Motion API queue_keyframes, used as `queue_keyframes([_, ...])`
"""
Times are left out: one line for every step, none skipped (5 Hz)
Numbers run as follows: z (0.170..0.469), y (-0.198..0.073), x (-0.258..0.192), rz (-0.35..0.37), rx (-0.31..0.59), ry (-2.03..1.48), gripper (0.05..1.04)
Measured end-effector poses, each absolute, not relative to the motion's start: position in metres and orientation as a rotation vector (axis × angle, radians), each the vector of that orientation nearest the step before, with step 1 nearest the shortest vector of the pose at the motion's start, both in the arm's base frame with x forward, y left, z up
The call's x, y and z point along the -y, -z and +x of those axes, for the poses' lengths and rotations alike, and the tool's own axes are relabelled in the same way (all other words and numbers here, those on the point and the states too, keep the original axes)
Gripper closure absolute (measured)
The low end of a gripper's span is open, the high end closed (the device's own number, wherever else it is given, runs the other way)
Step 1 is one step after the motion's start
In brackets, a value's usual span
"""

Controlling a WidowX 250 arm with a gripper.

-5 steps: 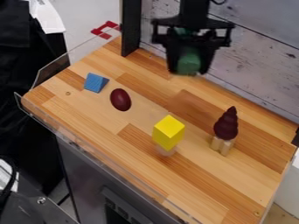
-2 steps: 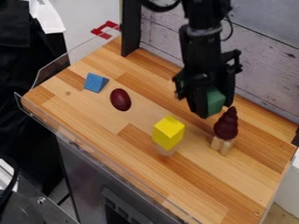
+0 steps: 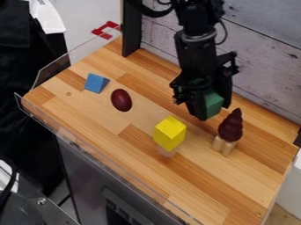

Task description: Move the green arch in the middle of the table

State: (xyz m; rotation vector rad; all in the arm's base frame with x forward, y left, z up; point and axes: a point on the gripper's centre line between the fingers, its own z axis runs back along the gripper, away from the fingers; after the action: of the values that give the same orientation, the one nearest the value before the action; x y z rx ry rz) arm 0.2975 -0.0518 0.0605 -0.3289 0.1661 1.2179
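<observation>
- While the end effector (image 3: 214, 113) has its two fingers closed in around the green arch (image 3: 214, 103), one on either side, the arch is at the rear right part of the surface (image 3: 100, 125), just beside the dark red swirled cone (image 3: 230, 125) in the view; whether it touches the surface, I cannot tell.
- Compared with the first frame, where the arch hung high in front of the rear wall (image 3: 264, 59), it has come down and toward the right of the view; since the last frame it has shifted slightly left.
- The arm (image 3: 197, 48) comes in from the top edge and hangs down almost upright, leaning a little, its fingertips lowest and pointing at the surface.
- The cone has slid slightly to the right on the pale wooden pieces (image 3: 223, 146) that hold it up; those pieces are where they were.
- Left of the arch and nearer the camera, the yellow block (image 3: 170, 133) rests on a pale piece (image 3: 167, 151), unmoved.
- Farther left lies the dark red egg (image 3: 121, 100), and beyond it the blue wedge (image 3: 96, 83), both in the same spots as before.
</observation>
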Motion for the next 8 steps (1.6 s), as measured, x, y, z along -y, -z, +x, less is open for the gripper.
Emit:
queue_keyframes([0.299,-0.060,0.043,-0.337,-0.161,-1.220,0.481])
queue_keyframes([0.299,-0.059,0.038,-0.335,-0.155,-1.223,0.481])
queue_keyframes([0.300,-0.050,0.036,-0.320,-0.148,-1.234,0.481])
queue_keyframes([0.300,-0.043,0.034,-0.331,-0.124,-1.294,0.481])
queue_keyframes([0.303,-0.032,0.027,-0.368,-0.130,-1.371,0.481])
queue_keyframes([0.308,-0.028,0.019,-0.425,-0.124,-1.437,0.481])
queue_keyframes([0.307,-0.017,0.015,-0.420,-0.156,-1.468,0.481])
queue_keyframes([0.313,-0.008,0.009,-0.418,-0.165,-1.482,0.481])
